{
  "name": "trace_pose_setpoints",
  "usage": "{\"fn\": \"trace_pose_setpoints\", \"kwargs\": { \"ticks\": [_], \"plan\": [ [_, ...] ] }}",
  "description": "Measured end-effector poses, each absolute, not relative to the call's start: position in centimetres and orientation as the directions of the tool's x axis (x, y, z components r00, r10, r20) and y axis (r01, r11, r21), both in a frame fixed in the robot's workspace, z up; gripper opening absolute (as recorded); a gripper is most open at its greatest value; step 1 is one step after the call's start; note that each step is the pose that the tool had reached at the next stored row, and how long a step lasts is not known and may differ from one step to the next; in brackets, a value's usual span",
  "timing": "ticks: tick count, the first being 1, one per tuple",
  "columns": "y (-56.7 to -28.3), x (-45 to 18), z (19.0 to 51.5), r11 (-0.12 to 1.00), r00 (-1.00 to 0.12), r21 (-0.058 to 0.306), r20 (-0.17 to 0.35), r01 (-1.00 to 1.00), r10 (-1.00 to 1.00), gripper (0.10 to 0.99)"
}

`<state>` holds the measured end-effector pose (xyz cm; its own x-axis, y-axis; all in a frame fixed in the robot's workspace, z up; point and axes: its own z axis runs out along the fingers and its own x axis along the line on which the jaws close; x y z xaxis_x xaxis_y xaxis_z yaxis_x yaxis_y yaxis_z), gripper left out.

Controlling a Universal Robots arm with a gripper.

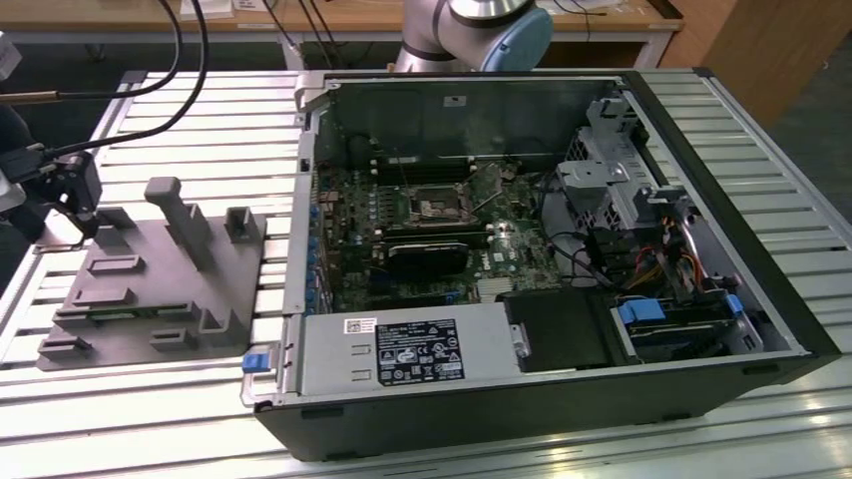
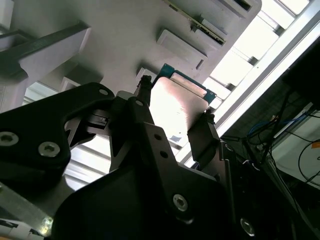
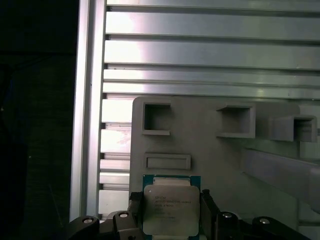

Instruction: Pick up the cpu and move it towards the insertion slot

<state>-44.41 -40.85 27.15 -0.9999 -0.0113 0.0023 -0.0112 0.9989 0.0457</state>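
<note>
The cpu [image 3: 171, 210] is a flat silvery square with a green rim. It sits between my gripper's [image 3: 171, 216] two black fingers [image 3: 135, 210], which press on its opposite edges. In the second wrist view the cpu [image 2: 177, 107] shines between the fingers [image 2: 204, 131] of the gripper [image 2: 175, 112], with the grey fixture tray [image 2: 125, 35] behind it. In the exterior view the gripper [image 1: 80, 212] hangs over the tray's [image 1: 134, 299] far corner at the exterior view's left. The insertion slot [image 1: 437, 207] is a dark square socket on the green board inside the open computer case [image 1: 745, 279].
The tray [image 3: 225, 160] carries upright posts [image 1: 180, 215] and several square pockets. It rests on a slatted metal table [image 1: 160, 419]. A black block [image 1: 426, 257] lies just in front of the slot. Cables [image 1: 626, 259] and drive cages crowd the case's right side. The arm's base [image 1: 480, 30] stands behind the case.
</note>
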Motion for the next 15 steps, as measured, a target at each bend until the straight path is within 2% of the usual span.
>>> {"fn": "trace_pose_setpoints", "kwargs": {
  "ticks": [15],
  "plan": [
    [-40.85,-44.41,27.53,0.999,-1.0,0.046,0.002,-0.011,-0.011,0.545]
  ]
}}
